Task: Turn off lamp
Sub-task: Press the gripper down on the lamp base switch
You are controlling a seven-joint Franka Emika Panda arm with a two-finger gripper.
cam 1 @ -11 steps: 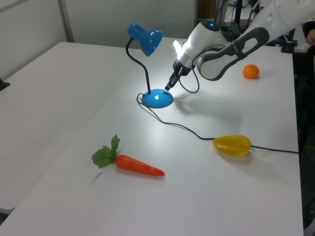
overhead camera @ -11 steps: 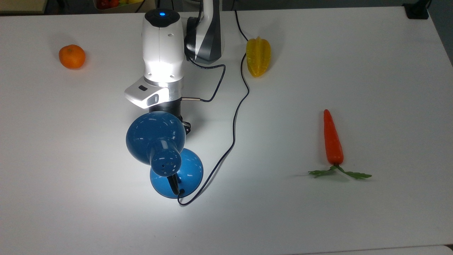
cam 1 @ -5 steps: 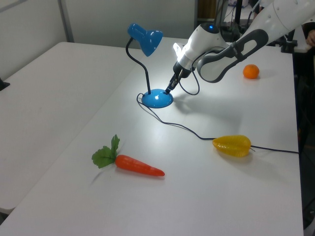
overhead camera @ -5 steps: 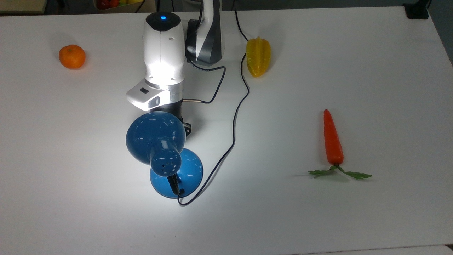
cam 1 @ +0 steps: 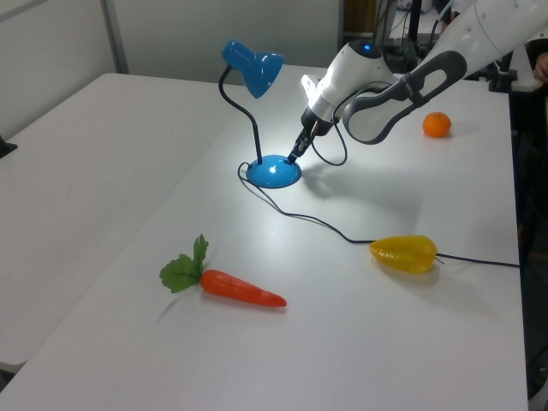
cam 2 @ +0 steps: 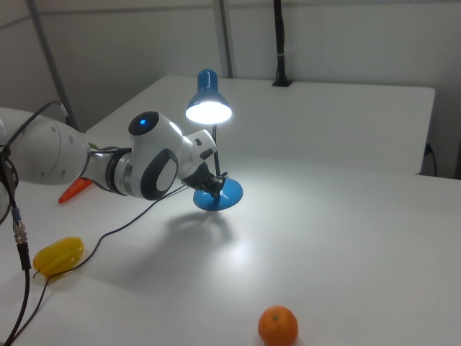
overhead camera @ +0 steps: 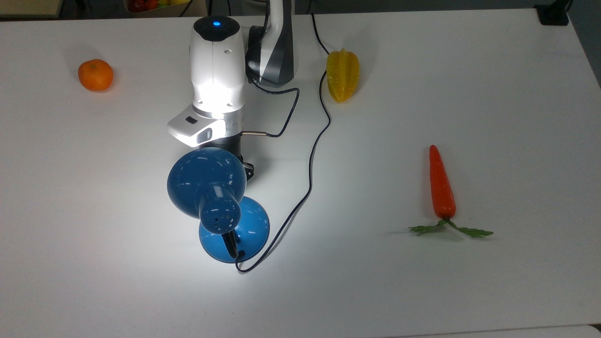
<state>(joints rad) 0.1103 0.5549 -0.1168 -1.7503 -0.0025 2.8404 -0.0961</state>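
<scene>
Near the middle of the table (overhead camera: 422,70), the lamp (cam 1: 254,68) stands lit, its shade throwing a bright pool onto its own round base (cam 1: 274,171) and the surface around it. The gripper (cam 1: 295,155) is angled down at the base's rim on the left view's right, the tip at or just touching it; its fingers are pressed together. Judging by this, the step in hand is reaching the switch, which seems to sit on the base, though no button can be made out. Next would be a short, firm press downward at that spot, then a check that the glow goes out. An orange (cam 2: 278,326), a yellow fruit (cam 1: 404,253) and a carrot (cam 1: 242,288) lie well apart from the lamp; the cord (overhead camera: 310,159) trails past the yellow fruit.
</scene>
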